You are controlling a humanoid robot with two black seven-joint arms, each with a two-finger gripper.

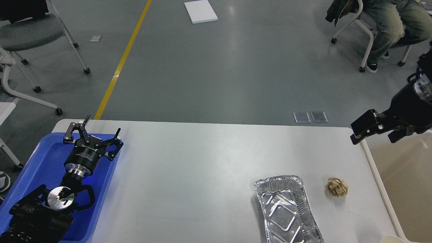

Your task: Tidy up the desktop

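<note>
Crushing the thin foil tray [287,209] on the desktop [202,175] is the risk; left gripper [92,133] gapes wide, empty, right gripper [374,130] unclear

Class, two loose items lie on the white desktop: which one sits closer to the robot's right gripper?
The crumpled paper ball. It lies right of the foil tray, nearer the desktop's right edge, where the right gripper hovers.
</note>
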